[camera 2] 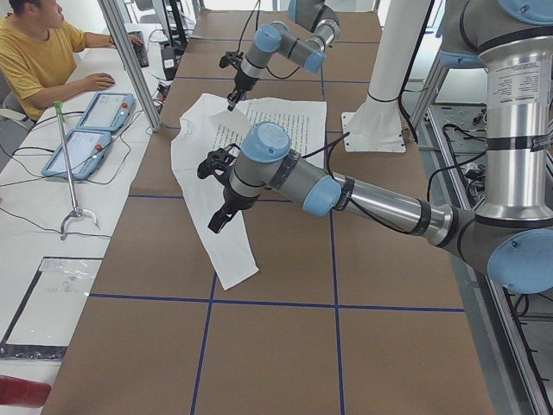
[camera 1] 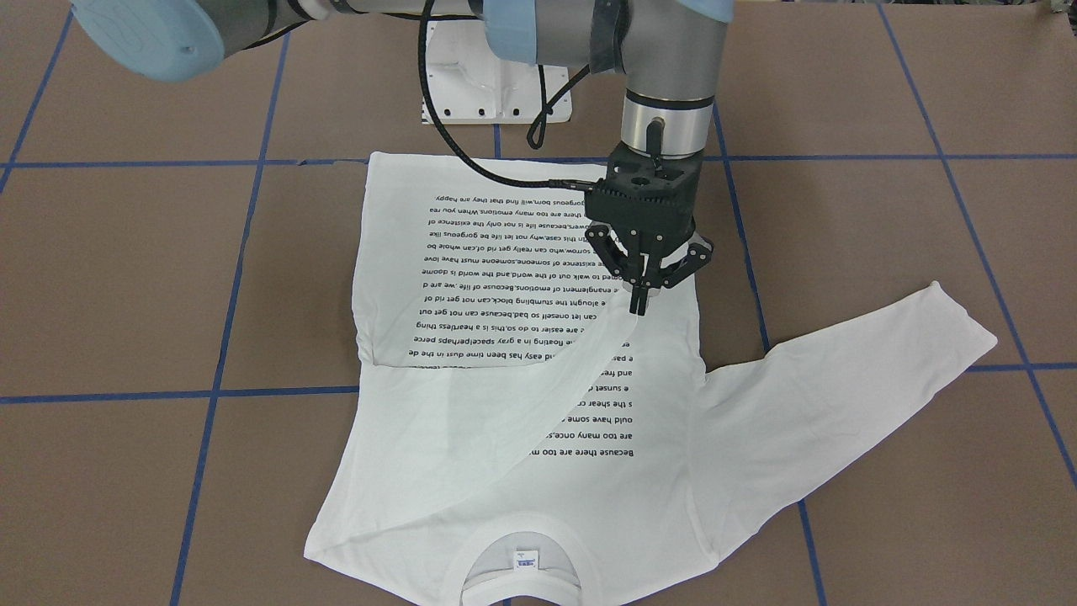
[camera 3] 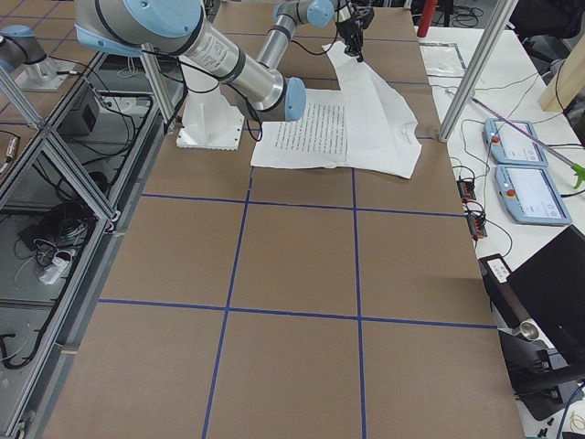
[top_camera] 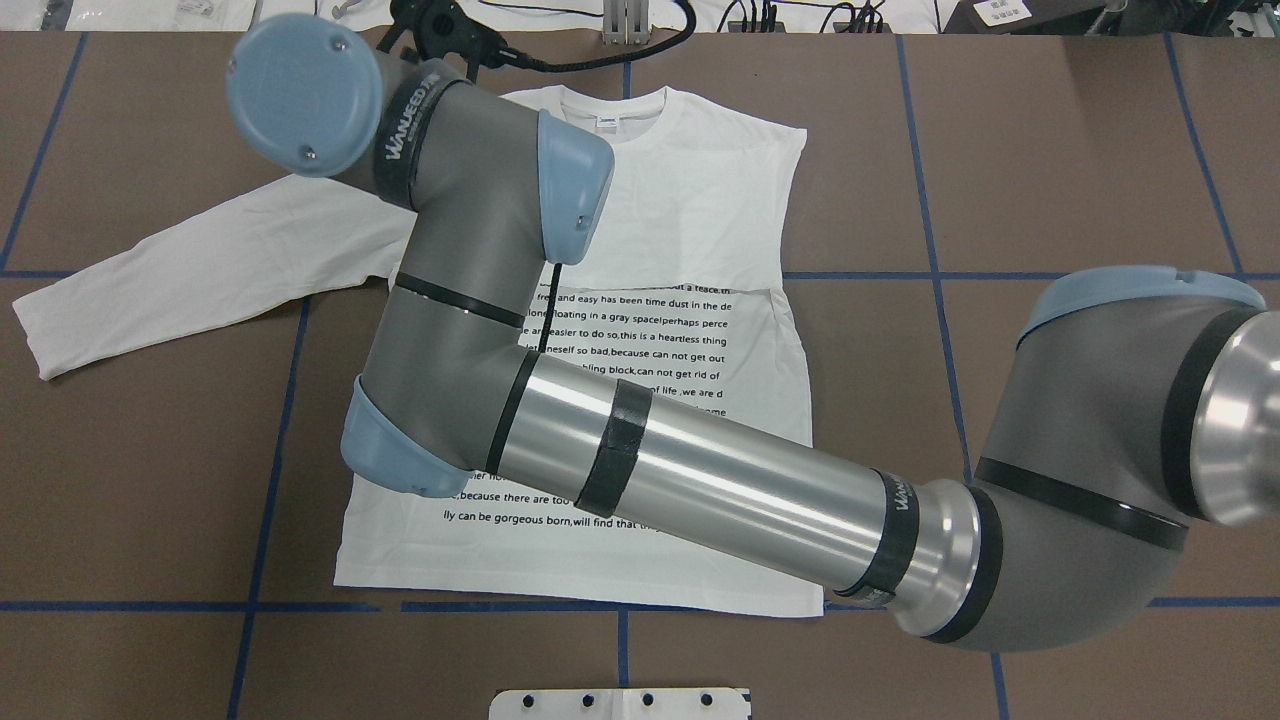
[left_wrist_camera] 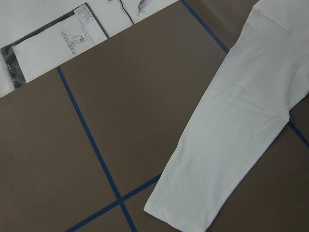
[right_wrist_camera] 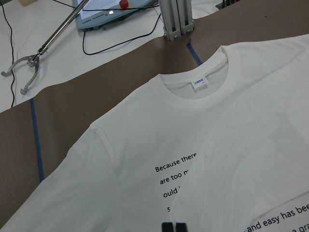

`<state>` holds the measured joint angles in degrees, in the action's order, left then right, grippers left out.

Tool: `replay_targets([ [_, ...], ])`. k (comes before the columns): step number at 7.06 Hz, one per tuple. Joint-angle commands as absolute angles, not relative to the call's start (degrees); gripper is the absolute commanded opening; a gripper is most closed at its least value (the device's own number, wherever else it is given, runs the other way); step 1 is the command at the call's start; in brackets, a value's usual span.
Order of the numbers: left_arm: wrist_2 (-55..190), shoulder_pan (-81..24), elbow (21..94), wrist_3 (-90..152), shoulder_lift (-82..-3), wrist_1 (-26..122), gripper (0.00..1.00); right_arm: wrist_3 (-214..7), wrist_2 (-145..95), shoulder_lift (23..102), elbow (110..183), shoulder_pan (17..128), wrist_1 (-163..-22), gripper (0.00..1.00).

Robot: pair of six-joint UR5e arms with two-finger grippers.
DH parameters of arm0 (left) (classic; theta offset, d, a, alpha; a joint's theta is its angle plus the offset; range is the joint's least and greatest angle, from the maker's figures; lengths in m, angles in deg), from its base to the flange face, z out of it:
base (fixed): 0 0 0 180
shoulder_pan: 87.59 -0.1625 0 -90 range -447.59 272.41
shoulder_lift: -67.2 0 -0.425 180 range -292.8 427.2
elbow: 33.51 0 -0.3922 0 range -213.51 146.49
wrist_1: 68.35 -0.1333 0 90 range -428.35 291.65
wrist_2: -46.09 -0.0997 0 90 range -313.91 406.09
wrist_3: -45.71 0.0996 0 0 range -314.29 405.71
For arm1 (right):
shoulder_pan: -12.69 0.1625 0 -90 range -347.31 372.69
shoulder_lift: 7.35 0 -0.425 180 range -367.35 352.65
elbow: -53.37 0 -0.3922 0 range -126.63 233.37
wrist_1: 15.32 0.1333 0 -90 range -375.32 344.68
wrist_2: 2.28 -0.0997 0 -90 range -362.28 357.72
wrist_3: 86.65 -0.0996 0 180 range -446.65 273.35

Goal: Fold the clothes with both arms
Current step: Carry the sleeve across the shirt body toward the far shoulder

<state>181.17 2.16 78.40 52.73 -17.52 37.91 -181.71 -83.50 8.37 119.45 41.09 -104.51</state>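
The white long-sleeved T-shirt (camera 1: 437,454) lies flat, print side up. Its collar (camera 1: 522,566) is on the operators' side. My right gripper (camera 1: 640,305) is shut on the cuff of the right sleeve (camera 1: 538,404) and holds it just above the printed chest. Its shut fingertips (right_wrist_camera: 172,226) show in the right wrist view. In the overhead view my right arm (top_camera: 700,480) hides this gripper. The left sleeve (camera 1: 858,370) lies stretched out on the table. My left gripper (camera 2: 216,220) hovers near that sleeve (left_wrist_camera: 231,145). It shows only in the exterior left view, so I cannot tell if it is open or shut.
The white pedestal (camera 1: 496,84) stands behind the shirt's hem. Blue tape lines cross the brown table. A seated operator (camera 2: 34,52), teach pendants (camera 2: 95,112) and a grabber tool (right_wrist_camera: 29,67) are on the white bench past the collar. An aluminium post (right_wrist_camera: 176,19) stands at that edge.
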Motion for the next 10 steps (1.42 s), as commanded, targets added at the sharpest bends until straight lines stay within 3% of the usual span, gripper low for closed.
replay_targets([
  [1,181.2,2.2,78.2,52.7,-17.5,37.9,1.0,-182.0,-82.5,9.1,117.3,39.9,-101.1,0.01],
  [2,181.2,2.1,78.0,52.7,-17.5,37.9,1.0,-182.9,-82.5,9.0,116.7,39.9,-101.0,0.56],
  [3,181.2,2.1,77.7,52.7,-17.5,37.9,1.0,-183.0,-82.5,8.4,116.0,39.9,-101.0,0.86],
  [4,181.2,2.1,77.7,52.7,-17.5,37.9,1.0,-183.2,-82.5,7.9,115.9,40.1,-101.0,0.99],
  [8,181.2,2.1,77.3,52.7,-18.3,38.5,1.0,-182.8,-89.8,6.7,116.7,43.0,-102.6,1.0],
  [10,181.1,2.1,77.7,52.6,-18.2,45.1,1.0,-176.9,-94.9,10.4,124.9,46.6,-113.3,1.0],
])
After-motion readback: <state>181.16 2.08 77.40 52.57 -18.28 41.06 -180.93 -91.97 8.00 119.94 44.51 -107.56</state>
